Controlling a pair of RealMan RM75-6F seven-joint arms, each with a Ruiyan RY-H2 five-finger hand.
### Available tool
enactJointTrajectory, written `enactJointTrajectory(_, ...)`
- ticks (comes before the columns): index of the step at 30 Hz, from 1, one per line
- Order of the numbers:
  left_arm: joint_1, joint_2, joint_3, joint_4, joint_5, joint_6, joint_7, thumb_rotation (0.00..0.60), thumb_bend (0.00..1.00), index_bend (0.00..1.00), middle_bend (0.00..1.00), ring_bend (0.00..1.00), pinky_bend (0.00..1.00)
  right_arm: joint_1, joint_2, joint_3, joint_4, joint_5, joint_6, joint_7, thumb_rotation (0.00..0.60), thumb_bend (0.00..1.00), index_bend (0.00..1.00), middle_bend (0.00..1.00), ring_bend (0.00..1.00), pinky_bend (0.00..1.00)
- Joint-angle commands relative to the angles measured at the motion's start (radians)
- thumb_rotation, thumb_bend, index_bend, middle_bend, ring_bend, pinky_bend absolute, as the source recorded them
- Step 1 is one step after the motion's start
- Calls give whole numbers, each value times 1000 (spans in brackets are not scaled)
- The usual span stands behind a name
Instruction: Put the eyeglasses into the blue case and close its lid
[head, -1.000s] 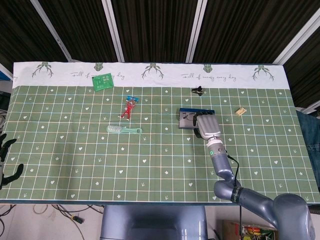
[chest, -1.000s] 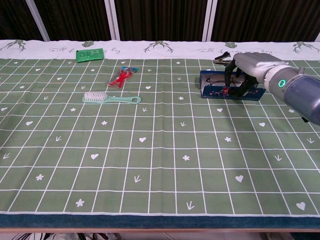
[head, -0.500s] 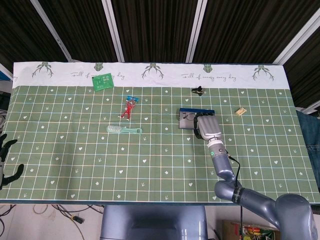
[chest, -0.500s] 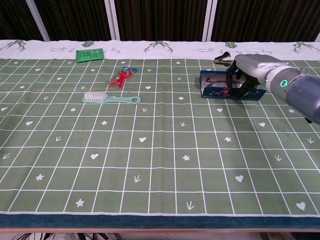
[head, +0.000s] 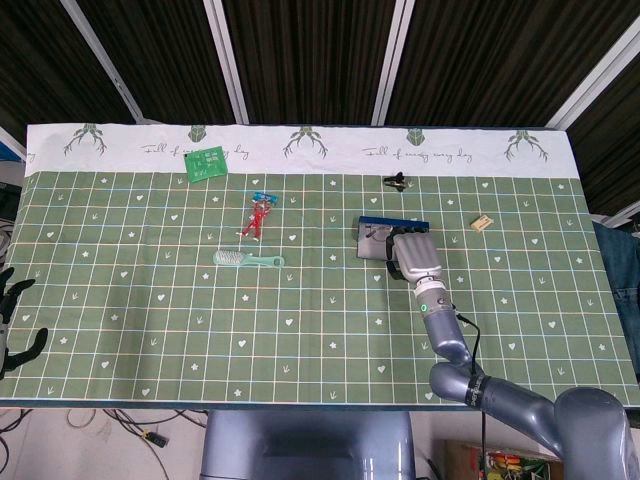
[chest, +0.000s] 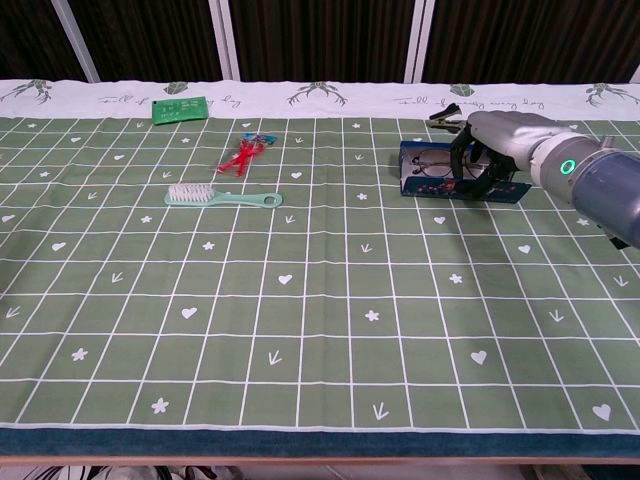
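One right hand (chest: 492, 150) hangs over the open blue case (chest: 440, 184), fingers closing on its wall beside the eyeglasses (chest: 432, 166) lying inside, so a hasty lift could likely tip the case and spill them out.

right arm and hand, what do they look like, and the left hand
The right arm is glossy blue-grey with rounded joints, a green ring light at the wrist and a thin black cable alongside. The right hand has a silver-grey back and black fingers. The left hand is black.
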Motion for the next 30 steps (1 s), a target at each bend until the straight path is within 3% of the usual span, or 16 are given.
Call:
enactJointTrajectory(1,0,1,0,-1,-1,-2,-2,600,354,167,0,0,0,-15,24,-15,-45,-18,16,2,600,538,669,318,303,242)
enactJointTrajectory(16,0,-1,3,-4,4,0,4,600,354,171,0,0,0,-126,207,-126,-386,-90,124,-65,600,543,688,273,267,216)
enactJointTrajectory(30,1,-2,3,-3,4,4,6,600,354,172,0,0,0,-98,206,-104,-381,-61,109,-92,600,543,694,233,234,208)
